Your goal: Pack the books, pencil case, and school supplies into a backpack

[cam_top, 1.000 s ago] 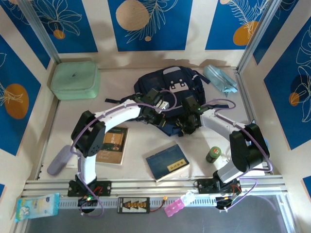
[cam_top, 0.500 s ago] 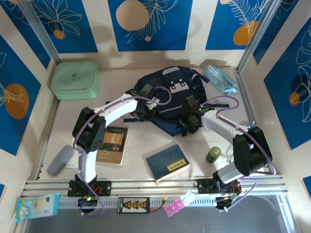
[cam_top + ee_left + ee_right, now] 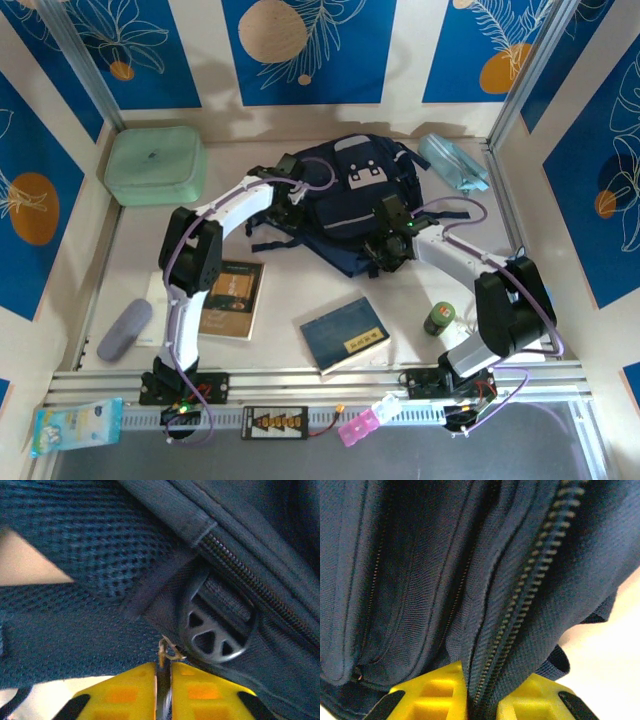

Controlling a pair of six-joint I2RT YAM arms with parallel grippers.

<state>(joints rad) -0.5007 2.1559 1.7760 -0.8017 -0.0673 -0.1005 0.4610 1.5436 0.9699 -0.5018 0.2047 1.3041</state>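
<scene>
Backpack [image 3: 352, 185] lies at the back middle of the table [image 3: 290, 285], its grey-white patch facing up and its dark straps trailing out on the left side. Both claws are on it.

The left gripper [image 3: 291, 206] is at the bag's left edge. In the left wrist view its yellow fingers [image 3: 122, 691] are pressed almost together, clenched on a small brassy metal pull [image 3: 167, 651] that sticks out of the slit between them. Just above the pull sits a dark plastic buckle [image 3: 216, 626], with a zipper [image 3: 250, 577] running slantwise past it and blue mesh fabric [image 3: 75, 545] to the left.

The right gripper [image 3: 384, 247] is at the bag's near right edge. In the right wrist view its jaws are clamped on a fold of the navy fabric, with a line of zipper teeth [image 3: 530, 595] running straight down into the gap between them.

Nearer the arms, well clear of the bag, lie the tan-brown book [image 3: 232, 298] on the left and the navy book [image 3: 345, 335] in the middle, both flat on the table. The pencil case [image 3: 452, 162] rests at the back right, just beside the bag's right side. A mint-green case [image 3: 155, 165] stands in the back left corner, a small green bottle [image 3: 438, 318] stands near the right arm, and a grey oblong object [image 3: 124, 329] lies at the near left.
</scene>
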